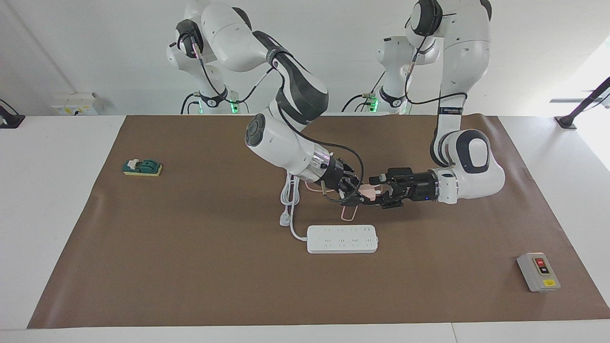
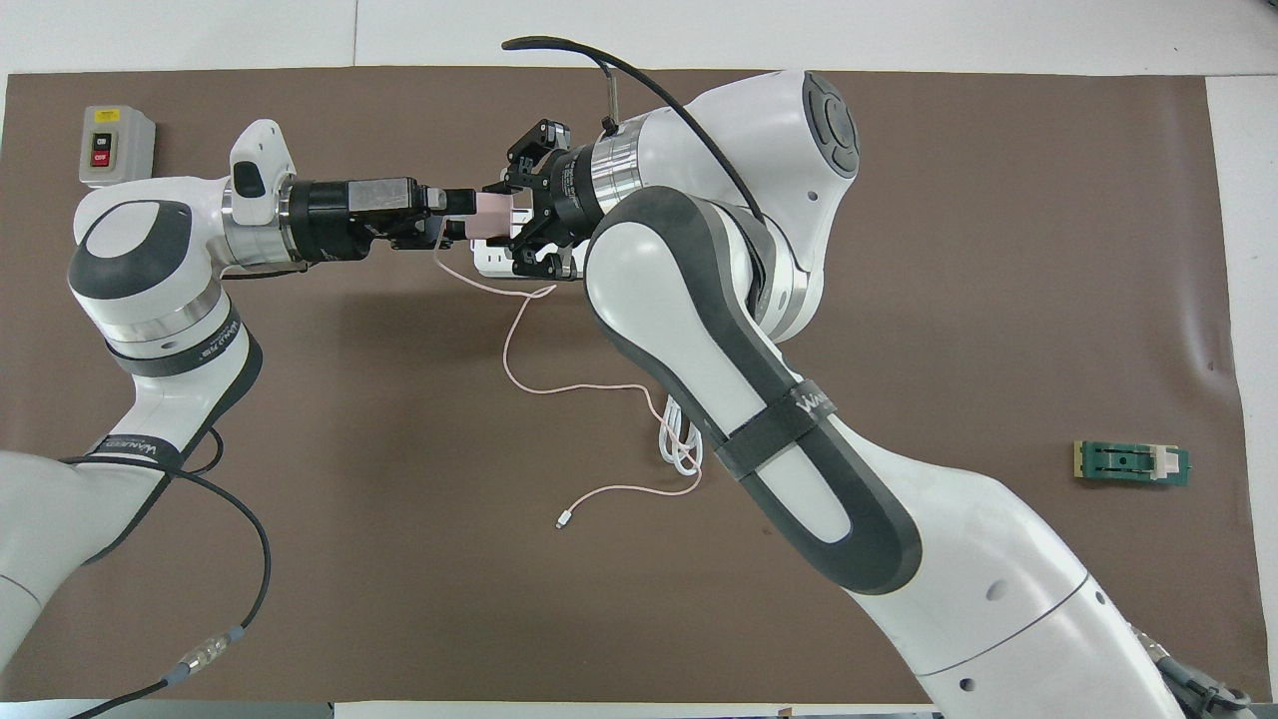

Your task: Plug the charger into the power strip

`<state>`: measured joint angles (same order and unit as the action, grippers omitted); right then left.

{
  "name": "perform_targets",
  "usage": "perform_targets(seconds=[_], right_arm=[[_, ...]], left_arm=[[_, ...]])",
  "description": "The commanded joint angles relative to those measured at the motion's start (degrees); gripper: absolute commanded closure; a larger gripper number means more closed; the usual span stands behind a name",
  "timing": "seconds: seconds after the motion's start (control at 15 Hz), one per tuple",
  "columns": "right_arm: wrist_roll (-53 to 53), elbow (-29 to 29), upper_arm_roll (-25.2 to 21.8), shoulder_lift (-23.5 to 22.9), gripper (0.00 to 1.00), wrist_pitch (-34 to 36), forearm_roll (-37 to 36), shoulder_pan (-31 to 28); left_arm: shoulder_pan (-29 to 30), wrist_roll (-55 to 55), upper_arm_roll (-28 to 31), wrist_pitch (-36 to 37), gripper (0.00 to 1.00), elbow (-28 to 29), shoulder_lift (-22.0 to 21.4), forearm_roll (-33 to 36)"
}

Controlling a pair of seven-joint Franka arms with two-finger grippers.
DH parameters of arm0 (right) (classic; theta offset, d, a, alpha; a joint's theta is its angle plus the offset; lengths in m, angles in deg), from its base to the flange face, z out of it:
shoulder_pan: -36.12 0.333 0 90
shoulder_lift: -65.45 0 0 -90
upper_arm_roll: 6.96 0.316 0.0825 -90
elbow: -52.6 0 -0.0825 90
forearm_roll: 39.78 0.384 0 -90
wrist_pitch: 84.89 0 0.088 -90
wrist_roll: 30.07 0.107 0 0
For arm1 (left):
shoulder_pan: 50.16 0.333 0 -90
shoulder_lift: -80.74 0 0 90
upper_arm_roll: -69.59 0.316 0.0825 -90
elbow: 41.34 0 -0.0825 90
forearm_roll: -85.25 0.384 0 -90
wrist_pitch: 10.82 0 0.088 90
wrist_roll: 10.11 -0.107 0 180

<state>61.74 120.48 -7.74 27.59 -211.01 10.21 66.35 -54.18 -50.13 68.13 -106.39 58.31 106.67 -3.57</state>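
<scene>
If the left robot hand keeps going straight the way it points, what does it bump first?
Probably the small pale-pink cube charger, gripped in the right hand. The open left hand points sideways straight at it.

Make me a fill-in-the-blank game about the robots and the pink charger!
1. The right hand is shut on the pink ____.
2. The left hand has reached the charger with its fingers ____.
3. The charger is held up over the brown mat, not yet plugged into the white power ____.
4. The grey box with red and black buttons sits toward the ____ arm's end of the table.

Missing words: charger; open; strip; left
</scene>
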Motion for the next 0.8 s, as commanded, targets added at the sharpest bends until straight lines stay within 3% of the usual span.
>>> perform_targets(seconds=[0.0, 0.07, 0.13, 0.27, 0.4, 0.47, 0.73], right_arm=[[1.9, -1.7, 0.0, -0.8, 1.00, 1.2, -1.2, -0.3], [1.9, -1.7, 0.0, -0.8, 1.00, 1.2, -1.1, -0.3], [1.9, -1.7, 0.0, -0.7, 1.00, 1.2, -1.1, -0.3], [1.9, -1.7, 0.0, -0.8, 1.00, 1.1, -1.1, -0.3], [1.9, -1.7, 0.0, -0.8, 1.00, 1.2, -1.0, -0.4], [1.9, -1.7, 0.0, -0.8, 1.00, 1.1, -1.0, -0.4], [1.9, -1.7, 0.0, -0.8, 1.00, 1.1, -0.8, -0.4]], left_arm=[[-0.1, -1.8, 0.4, -0.6, 0.05, 2.8, -1.9, -1.4], [-0.2, -1.8, 0.5, -0.6, 0.17, 2.8, -1.9, -1.4], [-0.2, -1.8, 0.4, -0.7, 0.41, 2.8, -1.9, -1.4], [-0.3, -1.9, 0.5, -0.9, 0.64, 2.8, -2.0, -1.4], [-0.1, -1.9, 0.5, -0.7, 0.93, 2.8, -2.0, -1.4], [-0.1, -1.9, 0.6, -0.7, 1.00, 2.8, -2.0, -1.3], [0.4, -1.9, 0.8, 0.9, 1.00, 2.7, -2.1, -0.6]])
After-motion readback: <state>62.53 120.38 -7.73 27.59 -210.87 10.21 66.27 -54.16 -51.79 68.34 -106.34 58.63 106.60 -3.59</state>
